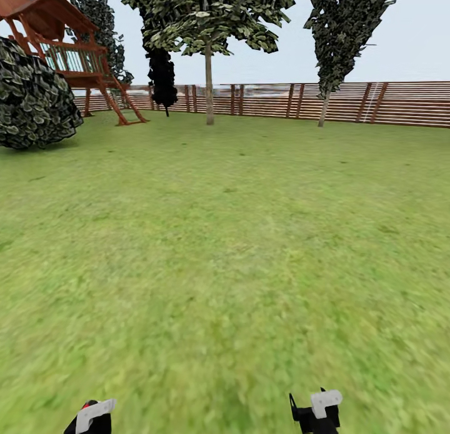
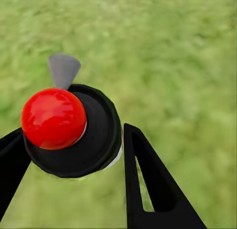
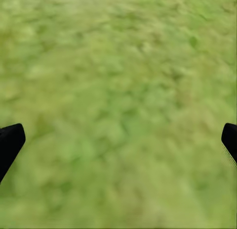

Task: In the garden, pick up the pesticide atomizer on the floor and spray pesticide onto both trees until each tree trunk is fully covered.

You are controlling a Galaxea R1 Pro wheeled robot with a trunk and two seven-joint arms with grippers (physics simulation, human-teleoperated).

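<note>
The left gripper (image 2: 74, 155) is closed around the pesticide atomizer (image 2: 71, 130); in the left wrist view its two black fingers (image 2: 148, 189) flank the black cap, with the red ball top and the grey nozzle cone standing out beyond it; so the pick-up looks done and the spraying is what remains. The right gripper (image 3: 118, 140) hangs with its fingertips spread wide at the two edges of its view and nothing but lawn (image 3: 118, 90) between them; it holds nothing.

In the head view both wrists sit low over the grass, the left gripper (image 1: 92, 416) with a sliver of red beside it, the right gripper (image 1: 315, 412) bare. The tree trunk (image 1: 209, 84) that matters stands far ahead and slightly to the left, well apart from either arm, in front of the slatted fence (image 1: 281, 100); a second thin trunk (image 1: 324, 109) leans further right, though at this range I cannot be sure it is the other task tree. A play tower (image 1: 69, 53) and a round bush (image 1: 34, 97) stand off to the left.

The nearer trunk lies forward and on the atomizer's own side, so I judge a long drive straight ahead comes first, the nozzle then turned toward the upright trunk.
</note>
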